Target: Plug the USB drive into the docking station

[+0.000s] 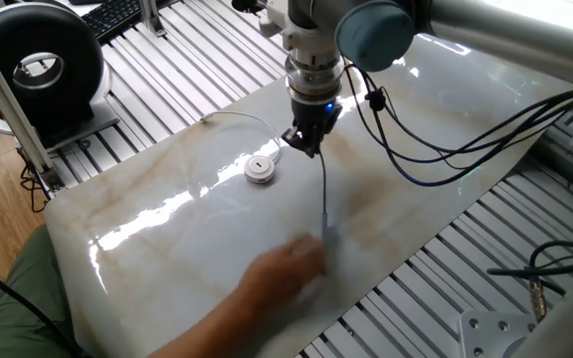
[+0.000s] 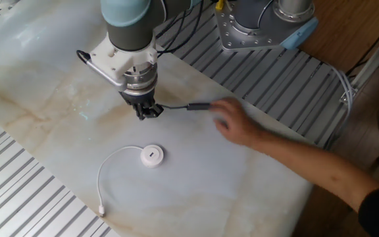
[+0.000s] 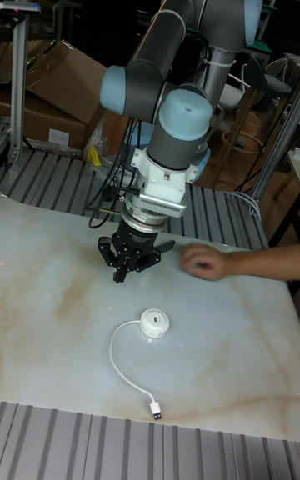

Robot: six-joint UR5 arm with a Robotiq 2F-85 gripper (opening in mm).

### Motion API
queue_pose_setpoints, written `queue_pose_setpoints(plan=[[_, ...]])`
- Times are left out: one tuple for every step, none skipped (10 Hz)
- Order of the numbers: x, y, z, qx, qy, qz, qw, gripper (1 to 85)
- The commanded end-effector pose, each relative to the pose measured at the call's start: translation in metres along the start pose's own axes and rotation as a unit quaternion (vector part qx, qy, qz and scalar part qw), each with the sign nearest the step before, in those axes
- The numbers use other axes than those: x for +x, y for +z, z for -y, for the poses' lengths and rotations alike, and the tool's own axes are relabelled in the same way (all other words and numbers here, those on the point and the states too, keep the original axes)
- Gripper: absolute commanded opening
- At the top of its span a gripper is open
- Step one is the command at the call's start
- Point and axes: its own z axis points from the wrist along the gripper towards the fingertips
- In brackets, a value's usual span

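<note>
The docking station [image 1: 260, 170] [image 2: 151, 155] [image 3: 154, 298] is a white round puck flat on the marble table, with a pale wire [image 2: 110, 168] looping off to a plug. My gripper [image 1: 302, 145] [image 2: 147, 112] [image 3: 122, 264] hangs just beyond the puck, a little above the table, shut on the plug end of the USB drive's thin black cable [image 1: 321, 194]. The cable trails to the drive's slim grey bar [image 2: 199, 105] [image 1: 326, 235], which is above the table. A person's hand [image 2: 232, 122] [image 3: 204, 262] hovers right beside the bar.
The person's arm [image 2: 308, 164] reaches in across the table's near side. Slatted metal [image 1: 197, 60] surrounds the marble slab. A black round fan [image 1: 43, 60] stands at the far left, my own arm's base [image 2: 258, 23] behind. Cables [image 1: 436, 149] hang off my arm.
</note>
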Motion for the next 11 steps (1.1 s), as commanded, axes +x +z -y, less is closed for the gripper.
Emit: queue_pose_setpoints(plan=[[-0.004, -0.002, -0.003, -0.007, -0.01, 0.01, 0.9999, 1.3], [-0.005, -0.002, -0.004, -0.009, -0.031, 0.012, 0.9994, 1.3], [-0.006, -0.002, -0.008, -0.016, -0.047, 0.014, 0.9987, 1.3], [-0.011, -0.002, -0.012, -0.023, -0.06, 0.025, 0.9976, 1.3], [-0.013, -0.003, -0.018, -0.034, -0.061, 0.029, 0.9971, 1.3], [-0.019, -0.005, -0.026, -0.031, -0.05, 0.023, 0.998, 1.3], [-0.027, -0.01, -0.04, -0.031, -0.042, 0.019, 0.9985, 1.3], [-0.035, -0.012, -0.051, -0.033, -0.04, 0.021, 0.9984, 1.3], [-0.039, -0.013, -0.057, -0.036, -0.046, 0.022, 0.998, 1.3], [-0.041, -0.012, -0.059, -0.035, -0.053, 0.022, 0.9977, 1.3], [-0.046, -0.009, -0.058, -0.031, -0.053, 0.022, 0.9979, 1.3]])
